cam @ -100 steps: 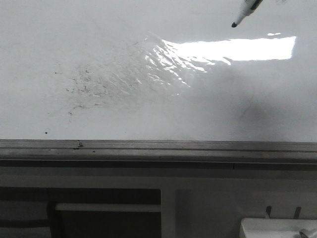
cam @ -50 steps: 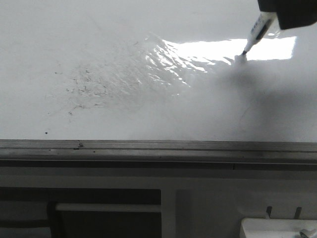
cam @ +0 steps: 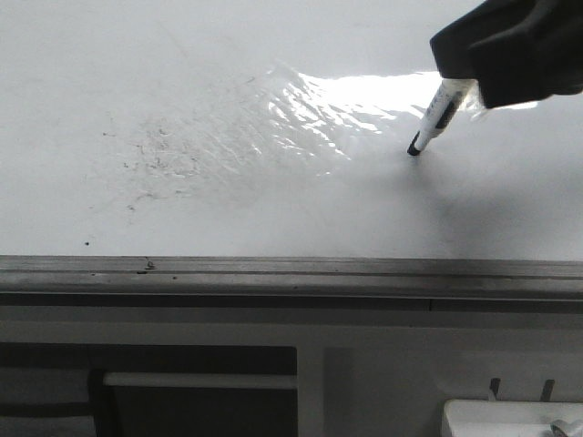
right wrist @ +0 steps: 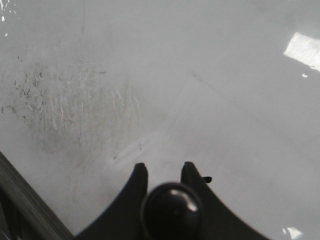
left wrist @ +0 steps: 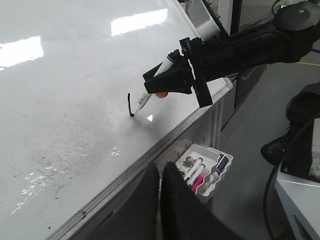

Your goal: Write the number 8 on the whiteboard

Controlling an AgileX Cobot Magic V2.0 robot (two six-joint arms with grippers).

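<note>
The whiteboard (cam: 228, 64) is glossy white with a grey edge rail (cam: 273, 269). My right gripper (cam: 474, 73) is shut on a white, black-tipped marker (cam: 435, 114), and the tip touches the board right of the shiny patch. In the left wrist view (left wrist: 172, 80) the marker tip sits at the lower end of a short black stroke (left wrist: 129, 102); no whole number 8 shows. In the right wrist view the gripper (right wrist: 162, 170) holds the marker's round black end (right wrist: 170, 205) over the board. My left gripper (left wrist: 161, 167) is shut and empty, off the board beyond its rail.
Grey-black smudge specks (cam: 155, 159) and a wrinkled shiny patch (cam: 301, 118) lie left of the marker. A white tray (left wrist: 205, 167) of markers hangs below the rail. A dark panel with a white bar (cam: 196, 381) is under the board.
My right gripper came down from the top right toward the lower left with the marker. The tip, first above the board, now touches it lower and further left.
</note>
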